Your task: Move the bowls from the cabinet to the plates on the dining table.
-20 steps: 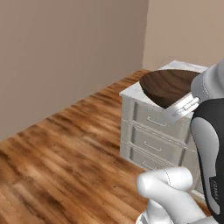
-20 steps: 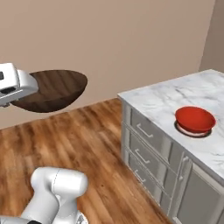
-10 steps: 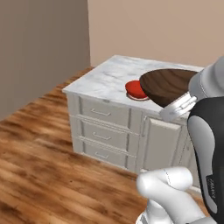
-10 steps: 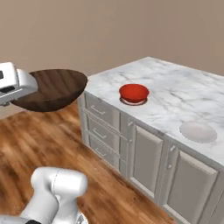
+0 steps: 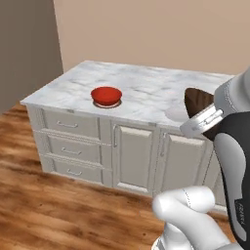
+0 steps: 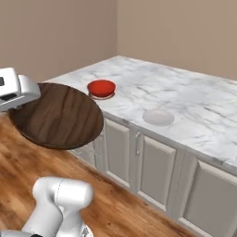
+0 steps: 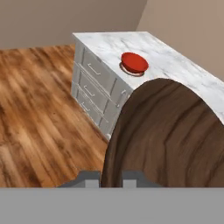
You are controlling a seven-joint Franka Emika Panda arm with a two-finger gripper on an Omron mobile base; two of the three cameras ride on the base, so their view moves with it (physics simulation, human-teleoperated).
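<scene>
My gripper (image 6: 22, 102) is shut on the rim of the dark brown, wood-like bowl (image 6: 60, 115) and holds it in the air in front of the dining table (image 6: 194, 99). In the hand view this bowl (image 7: 170, 135) rises right in front of the gripper (image 7: 112, 177). In the left base view the gripper (image 5: 204, 120) and the brown bowl (image 5: 197, 101) sit at the right, over the table's near edge. The red bowl (image 5: 106, 95) rests on a pale plate (image 5: 107, 104) near the table's left end. A pale flat plate (image 6: 158, 117) lies bare further right. The cabinet is out of view.
The table's front has drawers (image 5: 68, 141) at the left and panelled doors (image 5: 134, 156) beside them. Wooden floor (image 7: 39, 109) spreads in front of it. Beige walls (image 5: 156, 29) close the room behind the table.
Both base views have swung with the base: the dining table has come from the edge into the middle of the picture. The brown bowl stays held in the gripper.
</scene>
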